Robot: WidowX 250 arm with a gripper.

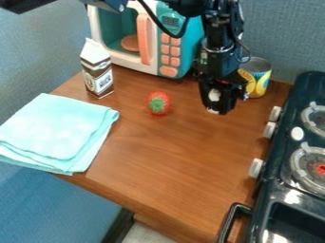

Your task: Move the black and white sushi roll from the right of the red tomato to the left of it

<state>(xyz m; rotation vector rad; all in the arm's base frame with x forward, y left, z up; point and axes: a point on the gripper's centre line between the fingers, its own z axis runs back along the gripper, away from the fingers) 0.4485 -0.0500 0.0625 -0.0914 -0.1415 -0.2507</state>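
Note:
The black gripper point(216, 105) hangs over the back right part of the wooden table, in front of the can. White patches show at its lower end; whether they belong to a held thing, I cannot tell. Left of it, a red strawberry point(158, 103) with a green top lies on the wood. Close behind the gripper on the right stands a can point(256, 78) with a yellow and blue label, partly covered by the arm. A brown and white carton point(97, 72) stands upright farther left.
A toy microwave point(145, 65) in teal and white, with pink buttons, stands at the back. The folded light-blue cloth point(51, 128) lies over the table's left edge. Along the right side is a dark toy stove point(275, 187) with burners, knobs and a handle near the front.

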